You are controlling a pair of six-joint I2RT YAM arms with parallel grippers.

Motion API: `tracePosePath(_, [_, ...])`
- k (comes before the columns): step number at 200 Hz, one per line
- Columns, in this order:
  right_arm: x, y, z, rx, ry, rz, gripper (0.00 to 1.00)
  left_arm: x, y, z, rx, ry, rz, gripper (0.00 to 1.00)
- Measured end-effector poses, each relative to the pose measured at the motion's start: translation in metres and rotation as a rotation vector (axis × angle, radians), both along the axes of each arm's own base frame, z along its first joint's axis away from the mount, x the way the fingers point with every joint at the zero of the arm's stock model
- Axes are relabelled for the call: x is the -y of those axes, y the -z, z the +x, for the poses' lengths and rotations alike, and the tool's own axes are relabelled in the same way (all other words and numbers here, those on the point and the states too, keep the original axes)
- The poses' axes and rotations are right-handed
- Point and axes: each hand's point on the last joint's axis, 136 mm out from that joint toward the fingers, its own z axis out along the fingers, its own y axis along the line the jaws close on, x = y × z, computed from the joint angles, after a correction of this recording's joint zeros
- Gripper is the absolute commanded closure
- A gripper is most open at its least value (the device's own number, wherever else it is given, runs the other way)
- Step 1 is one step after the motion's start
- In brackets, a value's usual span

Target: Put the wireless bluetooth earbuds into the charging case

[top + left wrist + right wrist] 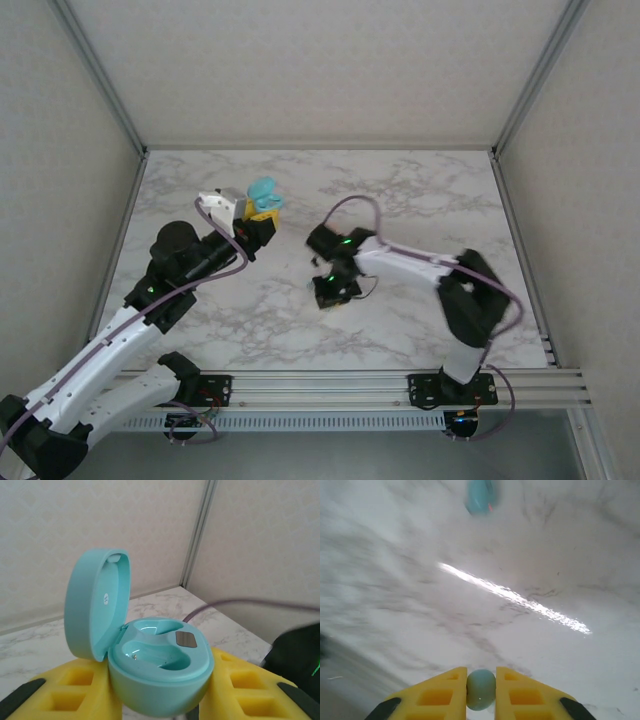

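My left gripper (258, 218) is shut on a teal-blue charging case (264, 194) and holds it off the table with its lid swung open. In the left wrist view the case (160, 660) sits between the yellow fingers (75, 690), and both of its earbud wells are bare. My right gripper (335, 290) hangs low over the middle of the table, shut on a tiny teal earbud (481, 689) pinched between its yellow pads (442, 692). A second teal earbud (480, 499), blurred, lies on the marble farther ahead of that gripper.
The white marble table (430, 200) is walled by pale panels with metal corner posts (100, 75). The right arm's purple cable (350, 205) loops between the two grippers. An aluminium rail (380, 380) runs along the near edge.
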Motion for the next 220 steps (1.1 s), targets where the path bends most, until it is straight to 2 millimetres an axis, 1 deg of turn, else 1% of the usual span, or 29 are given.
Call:
tracePosePath(14, [0.005, -0.043, 0.02, 0.028, 0.085, 0.193, 0.82, 0.002, 0.004, 0.003, -0.007, 0.0, 0.011, 0.7])
tracePosePath(15, [0.006, -0.048, 0.022, 0.031, 0.095, 0.217, 0.82, 0.002, 0.005, 0.003, -0.008, -0.001, 0.012, 0.7])
tracePosePath(19, [0.007, -0.059, 0.026, 0.037, 0.106, 0.264, 0.82, 0.002, 0.006, 0.004, -0.01, -0.001, 0.015, 0.7])
tracePosePath(20, [0.007, -0.059, 0.026, 0.037, 0.106, 0.264, 0.82, 0.002, 0.006, 0.004, -0.01, -0.001, 0.015, 0.7])
tracePosePath(22, [0.007, -0.069, 0.029, 0.043, 0.117, 0.308, 0.82, 0.002, 0.007, 0.005, -0.011, -0.001, 0.019, 0.7])
tracePosePath(26, [0.007, -0.079, 0.032, 0.048, 0.123, 0.356, 0.82, 0.003, 0.008, 0.006, -0.014, 0.001, 0.021, 0.7])
tracePosePath(30, [0.007, -0.095, 0.035, 0.056, 0.129, 0.42, 0.82, 0.003, 0.009, 0.007, -0.015, 0.0, 0.026, 0.7])
tracePosePath(32, [0.007, -0.095, 0.035, 0.056, 0.129, 0.42, 0.82, 0.003, 0.01, 0.007, -0.016, 0.0, 0.027, 0.7])
tracePosePath(37, [0.006, -0.111, 0.037, 0.056, 0.13, 0.494, 0.82, 0.004, 0.012, 0.008, -0.018, 0.005, 0.034, 0.7])
tracePosePath(47, [0.005, -0.138, 0.039, 0.055, 0.118, 0.608, 0.82, 0.005, 0.014, 0.01, -0.019, 0.013, 0.046, 0.7])
tracePosePath(60, [0.006, -0.164, 0.04, 0.047, 0.095, 0.716, 0.82, 0.008, 0.016, 0.013, -0.02, 0.032, 0.062, 0.7])
tracePosePath(75, [0.005, -0.188, 0.037, 0.026, 0.055, 0.808, 0.82, 0.013, 0.022, 0.014, -0.02, 0.072, 0.086, 0.71])
tracePosePath(90, [0.002, -0.207, 0.031, 0.013, 0.007, 0.866, 0.82, 0.022, 0.029, 0.012, -0.021, 0.129, 0.111, 0.72])
tracePosePath(100, [0.0, -0.224, 0.026, 0.011, -0.033, 0.907, 0.81, 0.028, 0.035, 0.008, -0.021, 0.176, 0.127, 0.72])
tracePosePath(114, [-0.001, -0.24, 0.023, 0.018, -0.07, 0.941, 0.81, 0.033, 0.037, 0.004, -0.012, 0.223, 0.14, 0.72])
tracePosePath(115, [-0.001, -0.243, 0.022, 0.02, -0.078, 0.948, 0.81, 0.034, 0.038, 0.003, -0.011, 0.228, 0.141, 0.72])
tracePosePath(138, [-0.001, -0.261, 0.02, 0.045, -0.108, 0.97, 0.81, 0.039, 0.037, -0.006, 0.017, 0.288, 0.154, 0.72])
tracePosePath(161, [-0.003, -0.267, 0.023, 0.076, -0.113, 0.964, 0.8, 0.043, 0.036, -0.012, 0.046, 0.332, 0.168, 0.72])
tracePosePath(178, [-0.008, -0.263, 0.026, 0.086, -0.103, 0.946, 0.81, 0.046, 0.035, -0.016, 0.064, 0.36, 0.181, 0.72])
tracePosePath(220, [-0.022, -0.243, 0.035, 0.102, -0.07, 0.888, 0.81, 0.053, 0.039, -0.021, 0.074, 0.398, 0.2, 0.72])
